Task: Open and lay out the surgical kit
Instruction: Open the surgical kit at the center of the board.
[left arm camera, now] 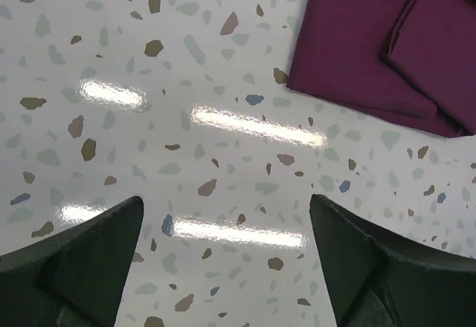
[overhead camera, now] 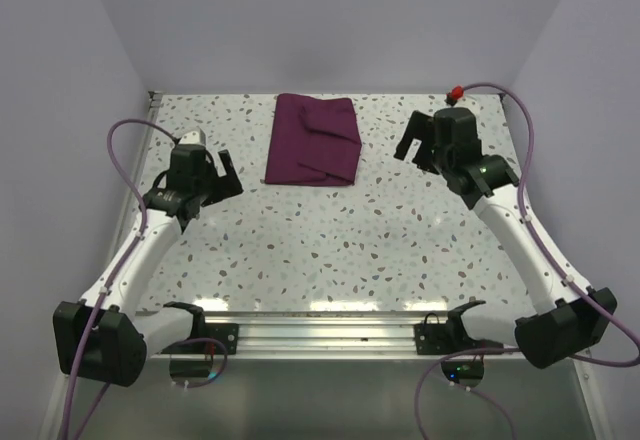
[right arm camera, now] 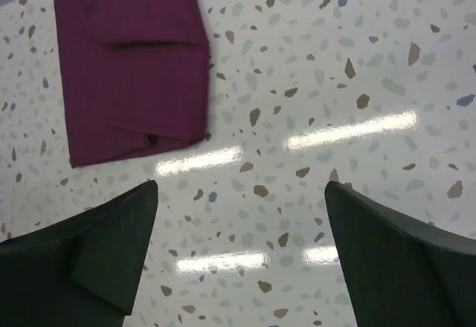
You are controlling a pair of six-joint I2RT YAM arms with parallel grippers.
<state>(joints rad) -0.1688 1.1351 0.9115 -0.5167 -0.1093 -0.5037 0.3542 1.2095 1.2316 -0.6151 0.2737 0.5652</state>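
While wrap (overhead camera: 313, 140) lies folded — speckled table (overhead camera: 330, 235) all around.

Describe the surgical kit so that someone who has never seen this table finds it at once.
Start from the speckled white table and look toward its far edge, about midway across. The surgical kit lies flat there, a folded dark maroon cloth bundle. It is the only cloth in view, plain maroon against the speckled surface.

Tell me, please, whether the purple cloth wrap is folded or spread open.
Folded: the cloth wrap lies as a compact rectangle with flaps overlapping on top, and no instruments show.
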